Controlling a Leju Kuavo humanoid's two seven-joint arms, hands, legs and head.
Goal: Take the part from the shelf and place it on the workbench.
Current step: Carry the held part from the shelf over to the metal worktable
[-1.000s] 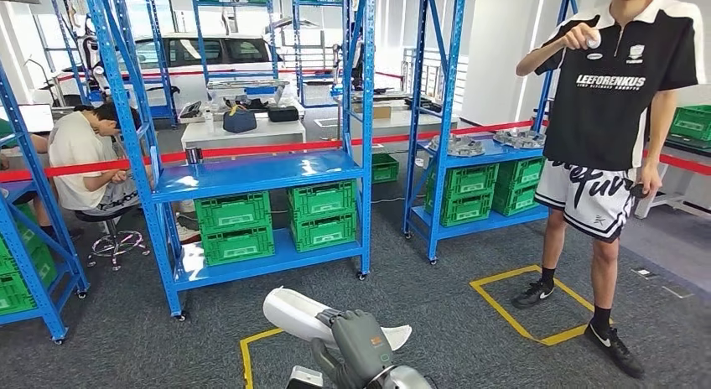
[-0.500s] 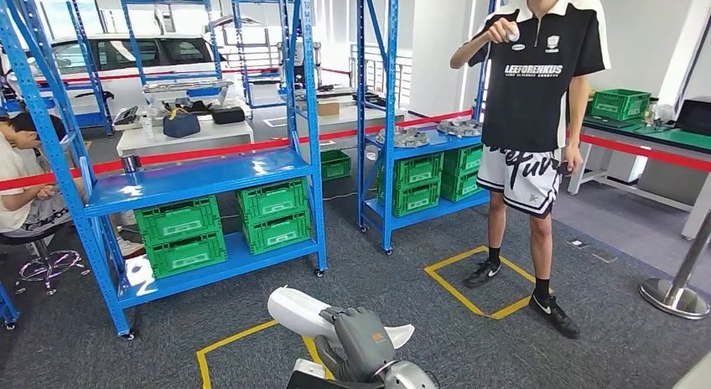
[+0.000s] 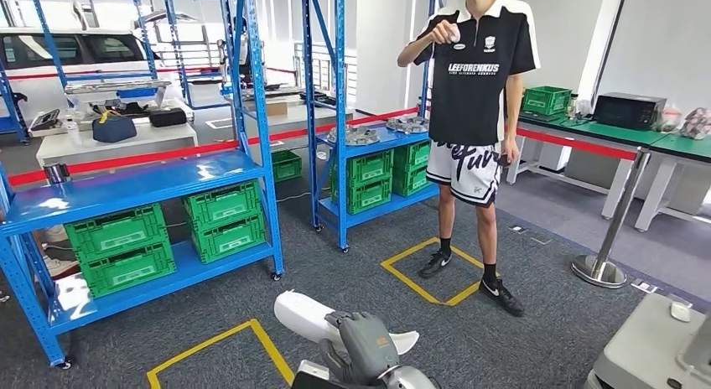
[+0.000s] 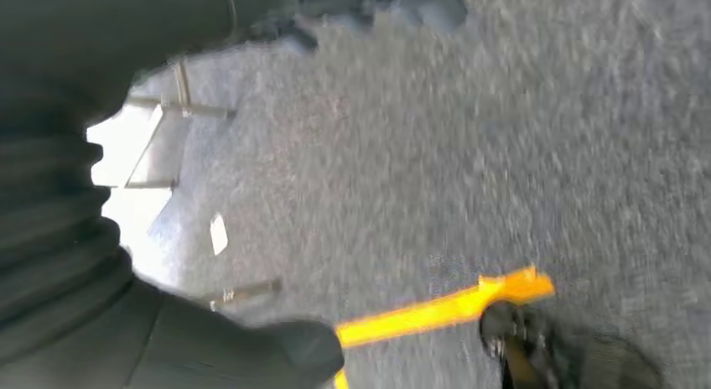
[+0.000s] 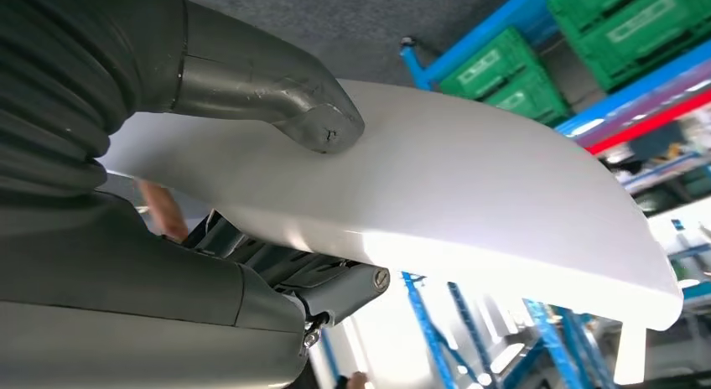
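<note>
The part [image 3: 306, 315] is a long, curved white shell, low in the head view. My right hand [image 3: 367, 347] grips it near its middle. In the right wrist view the thumb [image 5: 285, 95] presses on the part's smooth white face [image 5: 469, 204], and the other fingers are hidden behind it. My left hand [image 4: 101, 305] hangs over the grey carpet, blurred, with bare floor between its thumb and fingers. A green-topped bench [image 3: 587, 129] stands at the far right. A grey flat surface [image 3: 646, 347] enters at the lower right corner.
A person [image 3: 474, 87] in a black shirt stands ahead on a yellow floor square [image 3: 428, 272]. Blue shelves [image 3: 126, 188] with green crates [image 3: 222, 221] stand at the left; another rack [image 3: 369, 142] carries metal parts. A stanchion [image 3: 602, 267] holds a red barrier tape.
The whole view has swung to the right: shelves and person slid left, and benches, stanchion and a grey surface came in. My right hand still holds the white part.
</note>
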